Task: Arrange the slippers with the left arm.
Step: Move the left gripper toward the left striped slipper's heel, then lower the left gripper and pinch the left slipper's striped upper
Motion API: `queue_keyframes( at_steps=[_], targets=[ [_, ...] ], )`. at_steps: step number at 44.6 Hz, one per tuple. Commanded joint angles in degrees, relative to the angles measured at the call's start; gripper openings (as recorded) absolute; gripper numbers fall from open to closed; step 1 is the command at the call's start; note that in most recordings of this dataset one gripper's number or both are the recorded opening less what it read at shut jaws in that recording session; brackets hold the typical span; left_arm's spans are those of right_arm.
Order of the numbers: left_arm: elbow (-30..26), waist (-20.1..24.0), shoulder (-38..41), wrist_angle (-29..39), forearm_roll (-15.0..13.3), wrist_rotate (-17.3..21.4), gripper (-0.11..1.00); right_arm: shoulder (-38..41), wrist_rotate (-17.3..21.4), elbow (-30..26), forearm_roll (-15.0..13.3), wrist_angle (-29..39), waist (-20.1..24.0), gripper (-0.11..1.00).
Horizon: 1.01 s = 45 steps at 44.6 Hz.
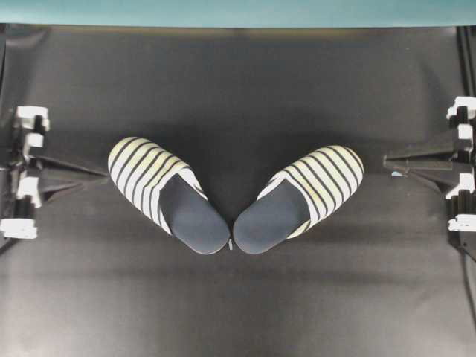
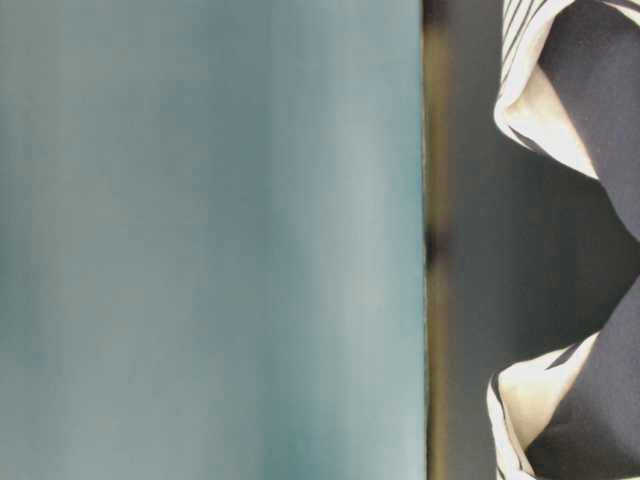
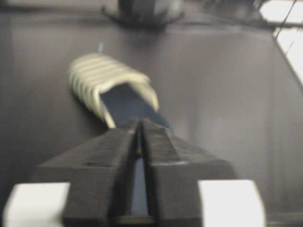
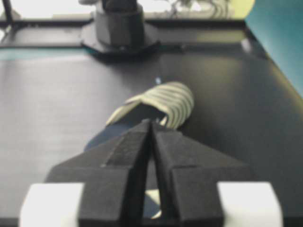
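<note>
The left gripper (image 1: 100, 175) sits closed and empty at the mat's left edge, just beside the left slipper (image 1: 167, 195). The slippers lie mid-mat, heels nearly touching, toes splayed outward; arrangement appears not yet begun. The right gripper (image 1: 388, 160) is likewise closed, empty.

A matte black counter (image 1: 238, 312) fills the overhead view, bordered along its far edge by a teal wall (image 1: 238, 11); soft light glares faintly across it.
</note>
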Motion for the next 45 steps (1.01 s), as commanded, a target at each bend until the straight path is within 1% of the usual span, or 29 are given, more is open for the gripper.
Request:
queue_keyframes(
  at_steps=[1, 3, 13, 19, 22, 27, 30, 33, 38, 39, 40, 41, 44, 45],
  targets=[
    [-3.60, 1.05, 3.43, 1.93, 0.18, -1.05, 0.02, 0.35, -0.44, -0.53, 0.09, 0.44, -0.44, 0.03],
    [-4.75, 1.41, 5.10, 3.08, 0.18, -2.02, 0.01, 0.26, -0.44, -0.53, 0.09, 0.97, -0.44, 0.00],
    [-12.04, 5.80, 16.00, 14.41, 0.18, -8.96, 0.01, 0.18, 0.18, -0.53, 0.09, 4.13, -1.41, 0.00],
    [-17.67, 6.77, 23.29, 21.53, 0.18, -14.59, 0.01, 0.18, 0.62, -0.53, 0.09, 5.62, -2.20, 0.00],
    [-20.65, 6.86, 26.72, 25.84, 0.26, -16.26, 0.01, 0.26, 0.62, -0.35, 0.09, 6.06, -2.37, 0.00],
    [-24.96, 6.86, 31.46, 33.40, 0.26, -16.79, 0.02, 0.26, 0.62, -0.35, 0.09, 6.24, -2.46, 0.00],
    [-27.16, 6.86, 34.19, 37.27, 0.26, -16.79, 0.06, 0.26, 0.62, -0.26, 0.09, 6.24, -2.46, 0.00],
    [-29.00, 6.86, 36.65, 39.90, 0.26, -16.96, 0.15, 0.26, 0.62, -0.26, 0.09, 6.24, -2.46, 0.00],
    [-30.94, 7.21, 40.17, 41.40, 0.26, -17.49, 0.44, 0.26, 0.62, -0.18, 0.00, 6.24, -2.46, 0.00],
    [-31.29, 7.21, 40.87, 41.40, 0.26, -17.49, 0.46, 0.26, 0.62, -0.18, 0.09, 6.24, -2.46, 0.00],
    [-31.73, 7.38, 41.92, 41.48, 0.26, -17.49, 0.58, 0.26, 0.62, -0.18, 0.09, 6.24, -2.46, 0.00],
    [-31.90, 7.47, 42.54, 41.57, 0.26, -17.58, 0.64, 0.26, 0.62, -0.18, 0.09, 6.24, -2.46, 0.00],
    [-32.70, 7.65, 44.91, 42.36, 0.26, -17.58, 0.82, 0.26, 0.62, -0.09, 0.09, 6.24, -2.37, 0.00],
    [-33.05, 7.73, 45.97, 43.07, 0.26, -17.58, 0.84, 0.26, 0.62, -0.09, 0.09, 6.24, -2.37, 0.00]
  ],
)
